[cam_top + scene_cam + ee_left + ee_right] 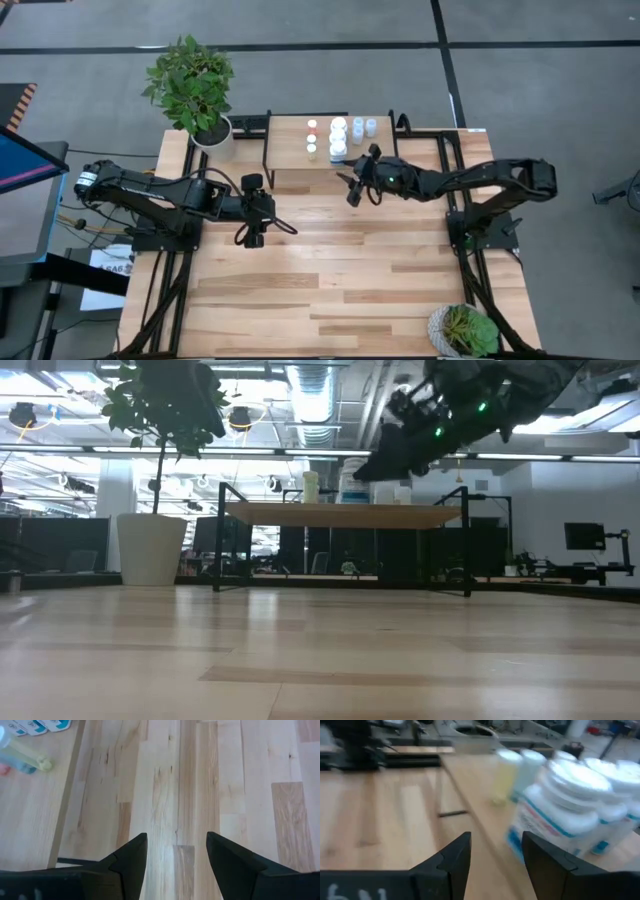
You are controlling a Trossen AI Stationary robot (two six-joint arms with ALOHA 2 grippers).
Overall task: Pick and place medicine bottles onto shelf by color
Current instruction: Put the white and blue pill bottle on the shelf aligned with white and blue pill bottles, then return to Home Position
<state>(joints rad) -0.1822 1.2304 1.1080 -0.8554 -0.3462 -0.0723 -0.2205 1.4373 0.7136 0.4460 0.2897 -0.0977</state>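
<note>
Several white medicine bottles [338, 138] stand upright on the shelf [290, 150] at the table's far edge; they also show in the right wrist view [560, 815] and small in the low view [350, 487]. My right gripper [357, 177] hovers open and empty just in front of the shelf's near edge, above shelf height in the low view [385, 465]; its own view [495, 855] shows the gap between its fingers. My left gripper [254, 212] is open and empty above the bare table, left of centre; its fingers show apart in the left wrist view [176, 855].
A potted plant in a white pot [212, 133] stands at the shelf's left. Another plant [467, 330] sits at the table's near right corner. The wooden tabletop [340, 280] between the arms and the near edge holds no objects.
</note>
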